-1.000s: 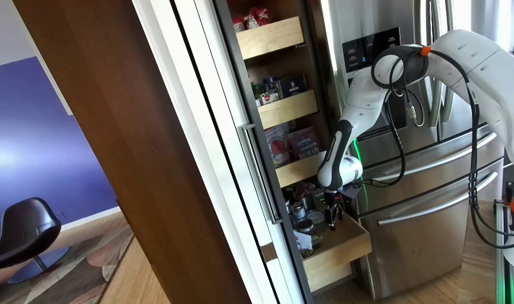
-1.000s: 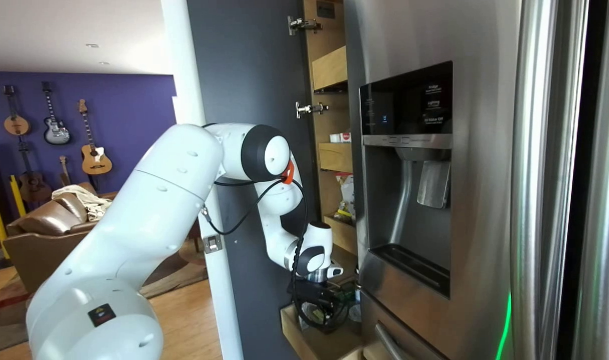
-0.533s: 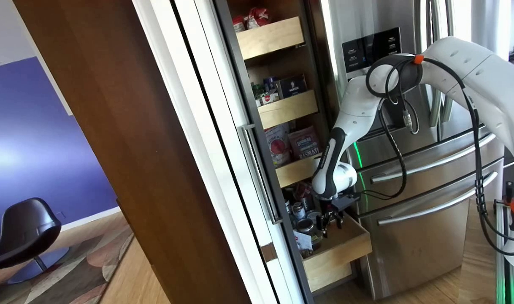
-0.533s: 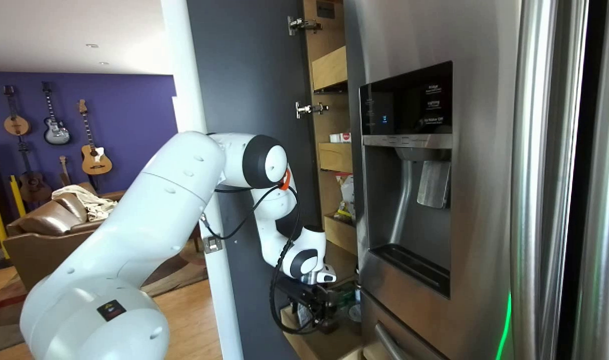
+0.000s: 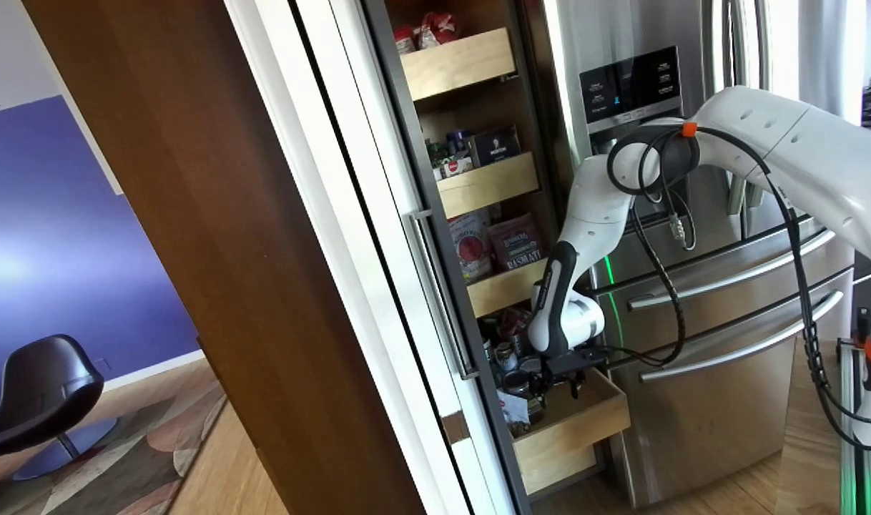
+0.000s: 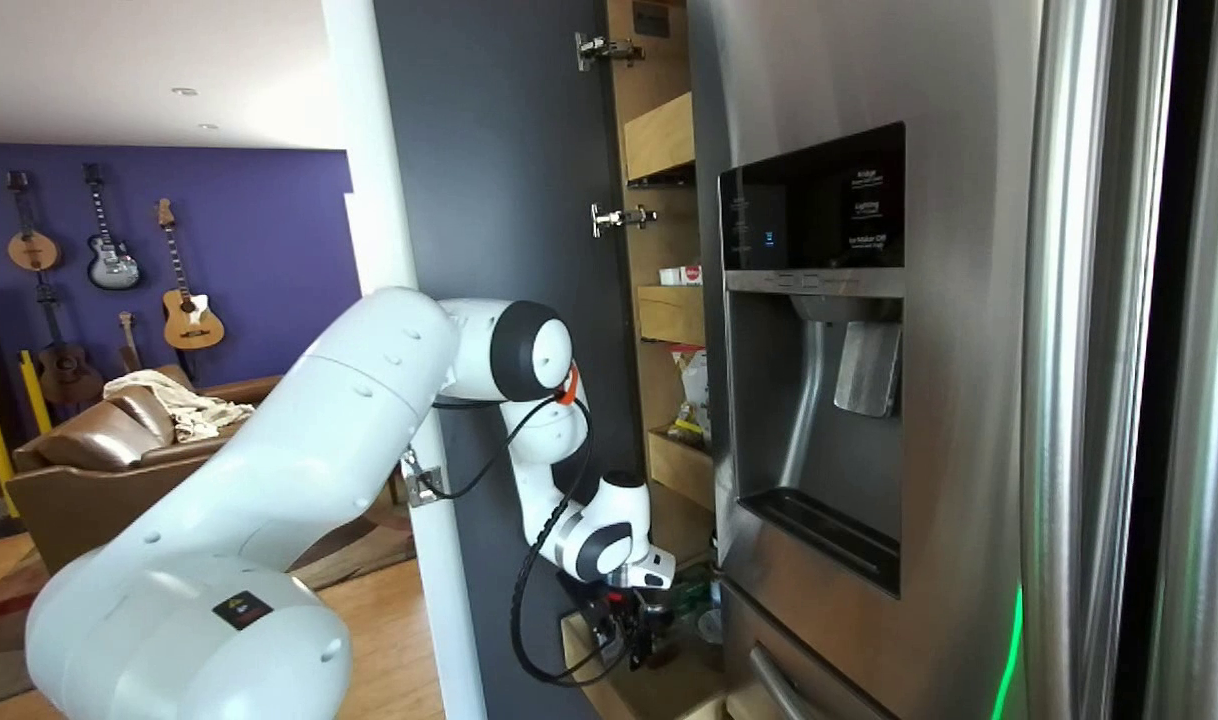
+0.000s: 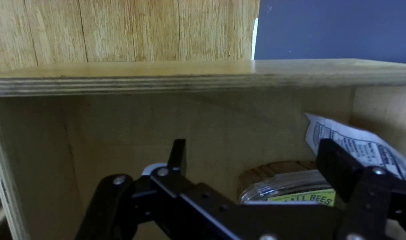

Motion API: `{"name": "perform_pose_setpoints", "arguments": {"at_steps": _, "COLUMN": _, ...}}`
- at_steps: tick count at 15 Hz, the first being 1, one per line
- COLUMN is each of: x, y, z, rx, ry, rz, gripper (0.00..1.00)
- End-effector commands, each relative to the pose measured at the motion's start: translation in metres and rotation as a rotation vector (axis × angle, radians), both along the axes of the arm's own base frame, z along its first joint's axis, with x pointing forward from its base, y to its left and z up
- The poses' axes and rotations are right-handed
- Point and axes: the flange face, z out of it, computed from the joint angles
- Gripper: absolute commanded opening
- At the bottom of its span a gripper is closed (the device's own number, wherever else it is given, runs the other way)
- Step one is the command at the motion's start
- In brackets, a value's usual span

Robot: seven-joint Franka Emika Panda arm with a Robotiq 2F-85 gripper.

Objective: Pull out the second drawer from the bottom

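A light wooden drawer (image 5: pixel 575 435) stands pulled out low in the tall cabinet; a paler front (image 5: pixel 563 469) sits further in beneath it. In an exterior view its floor and near corner (image 6: pixel 669 690) show. My gripper (image 5: pixel 558 392) is low over or inside this drawer, with jars on one side. In the wrist view my gripper (image 7: pixel 253 150) is open, its fingers wide apart with nothing between them. The drawer's front rim (image 7: pixel 169 85) lies ahead of the fingertips, apart from them. Depth inside the drawer is hard to tell.
In the drawer lie a clear tub with a yellow label (image 7: pixel 306 197), a printed white packet (image 7: pixel 356 141) and jars (image 5: pixel 515 383). Other drawers (image 5: pixel 507 287) are above. The open cabinet door (image 6: pixel 509 200) and the steel fridge (image 5: pixel 700 422) flank the drawer.
My arm and gripper have moved lower into the drawer and slightly toward the jars. The wrist has turned, so the fingers show spread apart. The drawer has not visibly moved.
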Motion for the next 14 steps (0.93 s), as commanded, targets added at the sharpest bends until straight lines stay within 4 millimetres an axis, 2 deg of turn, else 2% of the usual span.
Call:
{"name": "perform_pose_setpoints", "arguments": {"at_steps": 1, "x": 0.005, "y": 0.001, "z": -0.024, "rx": -0.031, "ry": 0.006, "rz": -0.015, "gripper": 1.00}}
{"name": "perform_pose_setpoints", "arguments": {"at_steps": 8, "x": 0.001, "y": 0.022, "z": -0.052, "rx": -0.011, "ry": 0.085, "rz": 0.060, "gripper": 1.00}}
{"name": "perform_pose_setpoints", "arguments": {"at_steps": 14, "x": -0.004, "y": 0.034, "z": -0.054, "rx": 0.093, "ry": 0.222, "rz": 0.084, "gripper": 1.00}}
